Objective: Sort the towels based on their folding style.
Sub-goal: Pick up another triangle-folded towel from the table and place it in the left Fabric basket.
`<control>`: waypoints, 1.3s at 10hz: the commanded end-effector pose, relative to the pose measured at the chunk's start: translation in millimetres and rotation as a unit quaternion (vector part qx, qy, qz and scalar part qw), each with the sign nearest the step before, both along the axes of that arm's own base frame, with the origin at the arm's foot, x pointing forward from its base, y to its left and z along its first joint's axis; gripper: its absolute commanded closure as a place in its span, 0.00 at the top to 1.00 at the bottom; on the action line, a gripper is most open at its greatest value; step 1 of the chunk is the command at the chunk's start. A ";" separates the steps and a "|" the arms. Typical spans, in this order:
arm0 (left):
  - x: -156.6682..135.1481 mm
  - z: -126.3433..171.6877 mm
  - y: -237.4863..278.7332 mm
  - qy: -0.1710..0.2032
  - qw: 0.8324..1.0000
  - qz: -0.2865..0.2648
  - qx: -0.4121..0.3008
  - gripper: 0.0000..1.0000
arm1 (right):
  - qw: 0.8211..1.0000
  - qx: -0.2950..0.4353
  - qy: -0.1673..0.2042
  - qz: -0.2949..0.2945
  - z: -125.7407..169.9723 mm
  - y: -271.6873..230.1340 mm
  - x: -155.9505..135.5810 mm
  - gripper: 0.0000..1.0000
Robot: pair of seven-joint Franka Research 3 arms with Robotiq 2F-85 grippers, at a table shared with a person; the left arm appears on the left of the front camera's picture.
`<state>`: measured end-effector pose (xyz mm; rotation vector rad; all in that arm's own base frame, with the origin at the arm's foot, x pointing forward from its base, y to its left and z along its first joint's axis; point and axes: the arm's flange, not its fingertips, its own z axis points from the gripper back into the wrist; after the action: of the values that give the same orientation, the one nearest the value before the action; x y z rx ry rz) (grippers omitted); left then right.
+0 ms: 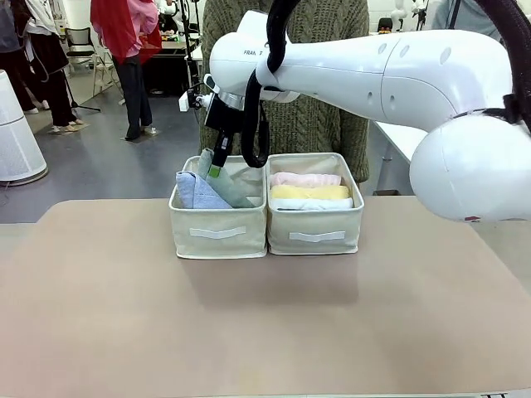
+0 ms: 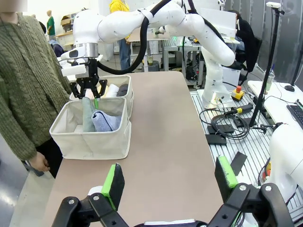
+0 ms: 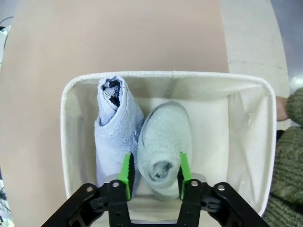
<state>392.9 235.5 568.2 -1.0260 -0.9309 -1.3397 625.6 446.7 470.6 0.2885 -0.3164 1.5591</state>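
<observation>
Two beige bins stand side by side. The left bin (image 1: 217, 232) holds two cone folds: a light blue towel (image 1: 197, 191) (image 3: 113, 127) and a grey-blue towel (image 1: 231, 191) (image 3: 163, 142) leaning beside it. My right gripper (image 1: 217, 170) (image 3: 155, 177) reaches down into this bin, and its green pads stand open on both sides of the grey-blue cone's wide end. The right bin (image 1: 315, 236) holds rolled pink (image 1: 305, 179), yellow (image 1: 310, 192) and white (image 1: 310, 204) towels. A dark roll (image 2: 122, 90) shows in that bin from the left wrist view. My left gripper (image 2: 169, 189) hangs open over the table, nothing between its fingers.
A person in a green knitted sweater (image 1: 290, 83) stands right behind the bins, one hand (image 3: 282, 109) hanging down at their side. The beige table (image 1: 265, 323) stretches bare in front of the bins. My right arm (image 1: 373, 75) spans above the right bin.
</observation>
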 end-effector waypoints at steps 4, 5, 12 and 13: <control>-1.5 1.7 2.7 -0.002 1.000 0.003 0.001 1.00 | 1.000 0.004 0.020 -0.005 6.2 3.9 9.1 0.81; -1.5 1.7 2.7 -0.002 1.000 0.003 0.001 1.00 | 1.000 0.003 0.021 -0.005 6.5 3.8 9.0 0.91; -1.5 1.7 2.7 -0.002 1.000 0.003 0.001 1.00 | 0.992 -0.110 0.056 -0.037 69.3 -66.6 -69.6 1.00; -1.5 1.7 2.7 -0.002 1.000 0.003 0.001 1.00 | 0.986 -0.126 0.059 -0.093 89.5 -111.9 -110.7 1.00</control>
<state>392.9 235.8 567.8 -1.0263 -0.9309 -1.3385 578.2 391.4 545.4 0.2060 -0.1069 1.4612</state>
